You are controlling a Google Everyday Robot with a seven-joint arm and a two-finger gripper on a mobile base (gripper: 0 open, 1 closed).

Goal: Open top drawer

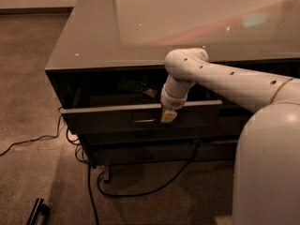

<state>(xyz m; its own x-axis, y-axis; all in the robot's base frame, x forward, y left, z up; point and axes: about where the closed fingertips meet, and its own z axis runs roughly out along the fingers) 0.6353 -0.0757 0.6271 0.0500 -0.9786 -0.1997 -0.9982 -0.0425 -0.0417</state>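
Only the one camera view here, so: my gripper (168,116) is down at the front of the desk (140,32), its pale tip resting against the upper edge of the top drawer (103,120); it sits just to the right of the little bar handle (144,121), close to it but I can't say if it's touching; whether it's clenched or released, honestly can't tell from this angle. The top drawer is sticking out a bit from the desk's front, its front panel forward of the shallower drawers (140,149) below it; there's a dark gap behind the panel with something dim inside that I can't make out. My arm (225,81) comes in from the right, bends at the desk's edge and drops straight down to the drawer; my white body (267,172) fills the lower right corner. On the floor (28,78), a black cable (140,191) loops out from under the desk; a thinner one (28,141) trails off to the left; a dark bar-shaped thing (36,211) lies near the bottom left.
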